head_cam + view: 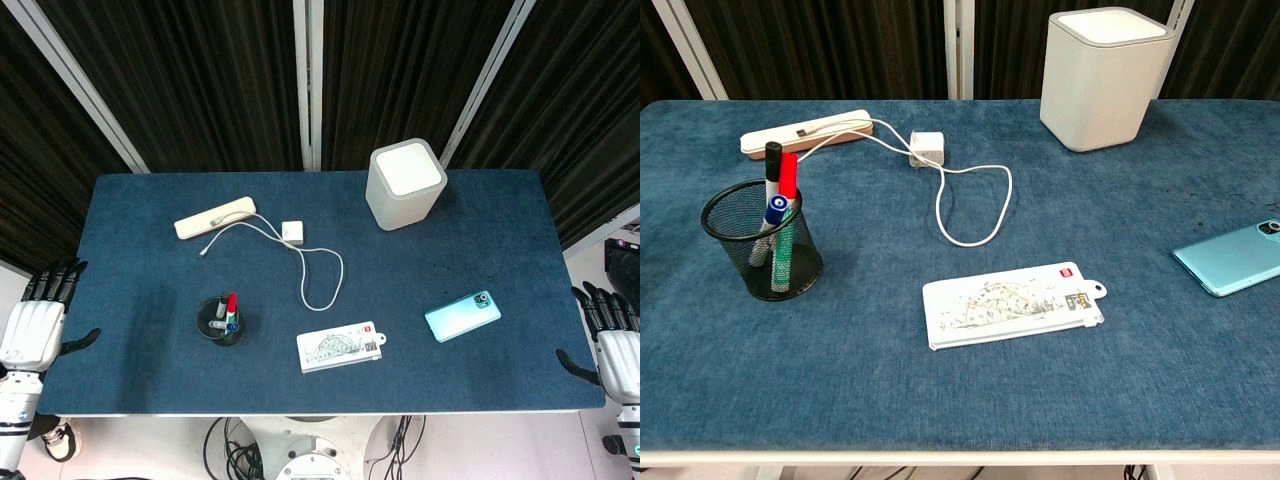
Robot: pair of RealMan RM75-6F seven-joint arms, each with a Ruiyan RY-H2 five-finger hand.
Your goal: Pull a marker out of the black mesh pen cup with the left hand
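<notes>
Markers (228, 310) stood in the black mesh pen cup (218, 321) near the front left of the blue bench (470, 230) in the head view, well apart from both hands. The left hand (38, 318) hung off the bench's left edge, its fingers (55, 280) held straight and slightly apart, holding nothing; the right hand (612, 340) hung off the right edge with fingers likewise extended and empty. Behind the cup lay a slim white-and-pink case, a loose white cable (318, 270) over it looping past a charger block (292, 232). A white card case (341, 347) lay right of the cup, a teal phone (462, 315) further right, and a grey box (405, 183) at the back. From the chest view, neither hand showed; the cup (762, 240) stood upright holding a red-capped marker (788, 175), a black-capped one (773, 160) and a blue-capped one (777, 208), all leaning.
</notes>
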